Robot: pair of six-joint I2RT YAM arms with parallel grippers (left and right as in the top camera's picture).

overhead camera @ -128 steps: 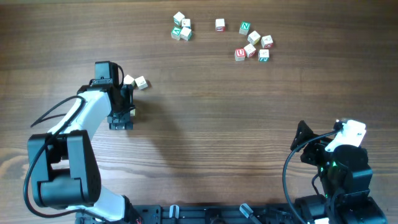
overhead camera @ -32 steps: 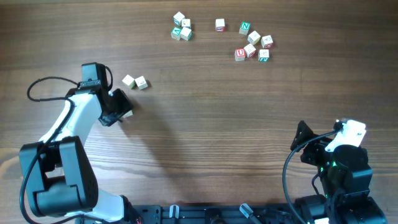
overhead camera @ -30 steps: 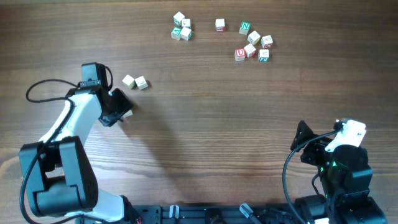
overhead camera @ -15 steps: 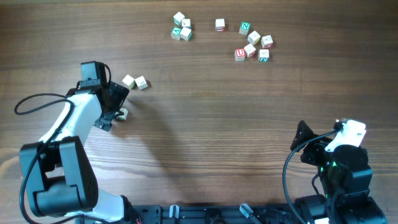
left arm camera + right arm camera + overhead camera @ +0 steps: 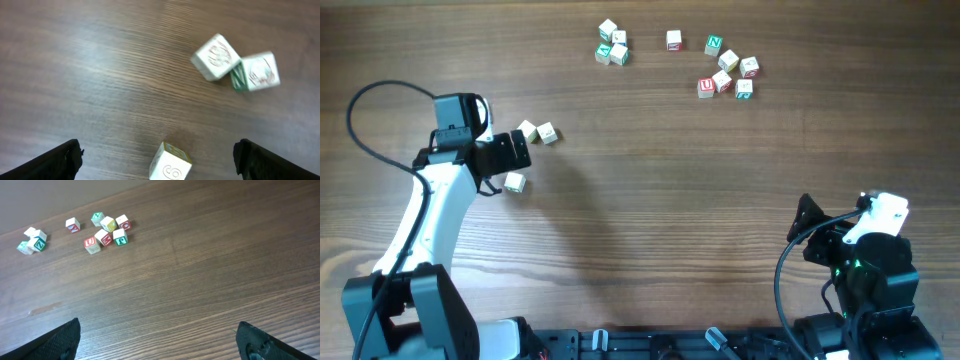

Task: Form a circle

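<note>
Overhead, you are looking at the table, three pale cubes lying by the left pincer [image 5: 502, 165]: two touching, one apart beneath its wide-spread jaws. Eleven other cubes [image 5: 723, 80] are sitting well apart, toward the table [image 5: 650, 200]'s far edge. The right pincer [image 5: 160, 342] is hanging at the near edge, gaping, gripping nothing.
</note>
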